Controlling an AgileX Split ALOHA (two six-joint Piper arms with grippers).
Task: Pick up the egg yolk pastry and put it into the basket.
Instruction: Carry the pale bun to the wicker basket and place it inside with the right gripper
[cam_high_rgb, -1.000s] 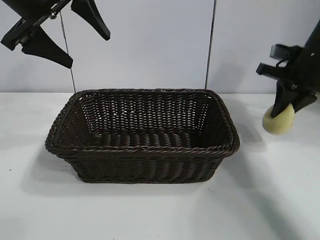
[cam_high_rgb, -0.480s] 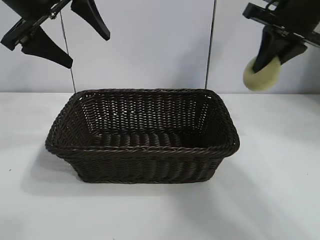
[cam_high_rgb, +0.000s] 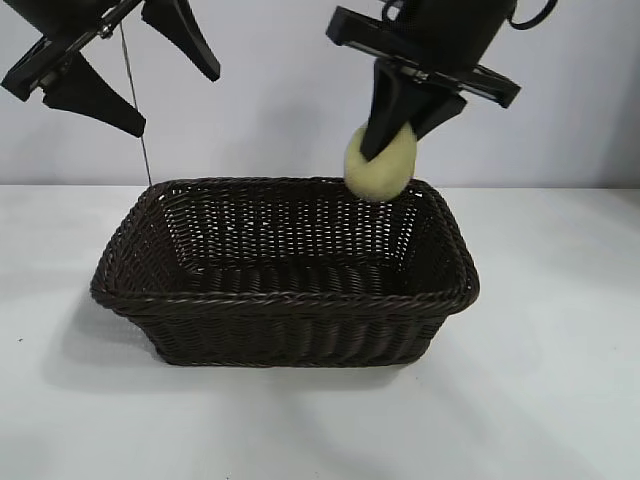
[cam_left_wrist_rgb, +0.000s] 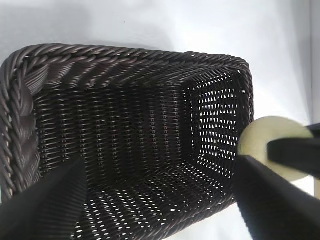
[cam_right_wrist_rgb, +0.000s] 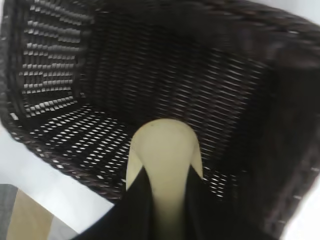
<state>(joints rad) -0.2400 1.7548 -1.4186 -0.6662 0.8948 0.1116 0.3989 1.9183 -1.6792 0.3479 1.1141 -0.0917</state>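
Note:
The egg yolk pastry (cam_high_rgb: 381, 165), a pale yellow rounded lump, hangs in the air above the back right part of the basket (cam_high_rgb: 285, 300), a dark brown woven wicker box on the white table. My right gripper (cam_high_rgb: 390, 135) is shut on it from above, its black fingers pinching both sides. The right wrist view shows the egg yolk pastry (cam_right_wrist_rgb: 165, 155) squeezed between the two fingers, over the basket's inside (cam_right_wrist_rgb: 100, 75). My left gripper (cam_high_rgb: 130, 75) stays high at the back left, open and holding nothing. From the left wrist the egg yolk pastry (cam_left_wrist_rgb: 260, 140) shows at the basket's right rim.
White table (cam_high_rgb: 540, 380) lies all round the basket, with room at the front and on the right. A grey wall with two thin vertical rods (cam_high_rgb: 425, 90) stands behind.
My right gripper has lifted the egg yolk pastry from beside the basket's right end and carried it left, up over the basket's back right part. The left arm has not moved.

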